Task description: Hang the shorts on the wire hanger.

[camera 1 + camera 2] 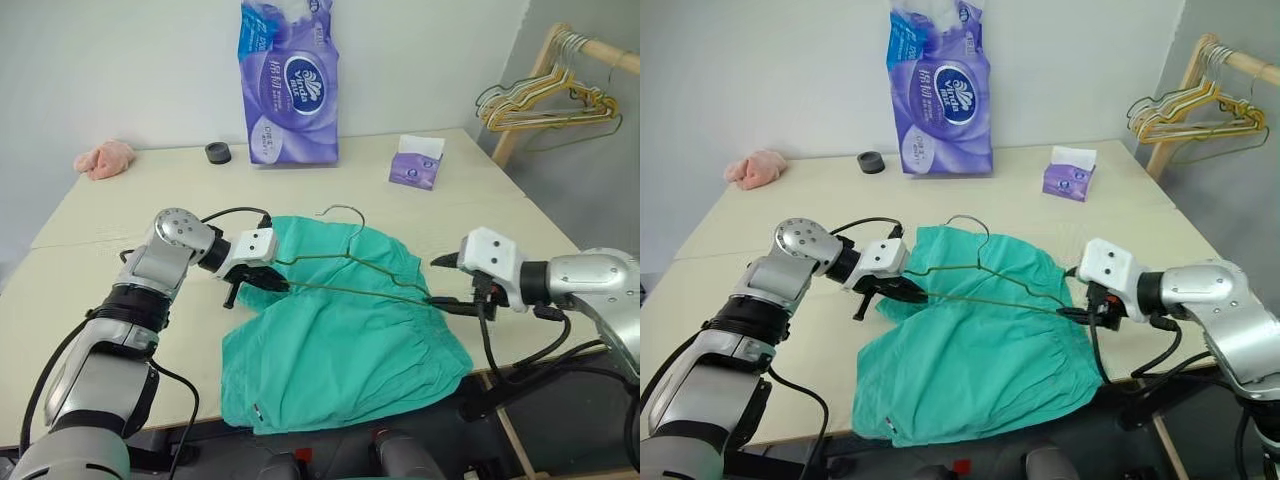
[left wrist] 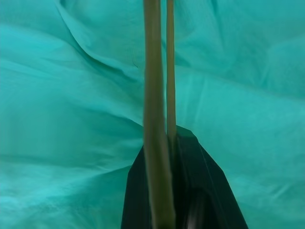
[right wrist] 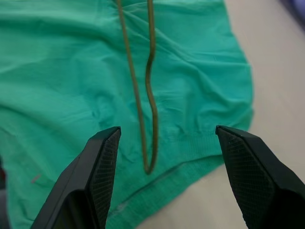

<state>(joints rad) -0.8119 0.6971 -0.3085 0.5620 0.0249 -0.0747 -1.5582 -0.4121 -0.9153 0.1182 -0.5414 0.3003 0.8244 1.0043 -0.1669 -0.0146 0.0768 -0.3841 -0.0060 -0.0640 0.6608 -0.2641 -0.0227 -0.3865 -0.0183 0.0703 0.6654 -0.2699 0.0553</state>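
Left gripper (image 1: 268,283) is clamped on the wire hanger (image 1: 350,272) at the hanger's left corner, black fingers (image 2: 190,191) pressed together around the two thin wires. Right gripper (image 3: 164,176) stands with its fingers spread wide apart, holding nothing; the hanger's right corner lies in the gap between them, touching neither.

Taking the shorts (image 1: 340,340) as the landmark: the table (image 1: 100,250) bears them near its front edge, and their lower hem hangs just over that edge. Left of the shorts the pale tabletop is bare out to the left arm; behind them there is open surface up to the things along the wall. Right of the shorts the table's edge is farther out, under the right arm.

Far behind the shorts stands a tall purple pack of tissue rolls (image 1: 288,85) with a dark blue oval brand badge and white writing too small to read. Behind and to the right, well apart, hangs a bunch of yellow-gold hangers (image 1: 545,100) on a wooden rail. A small purple tissue box (image 1: 416,165) sits behind and right; a pink cloth (image 1: 104,158) and a small black ring (image 1: 218,153) lie behind and left.

The hanger lies across the upper part of the shorts, its long axis running left to right between the two grippers, its hook pointing toward the wall.
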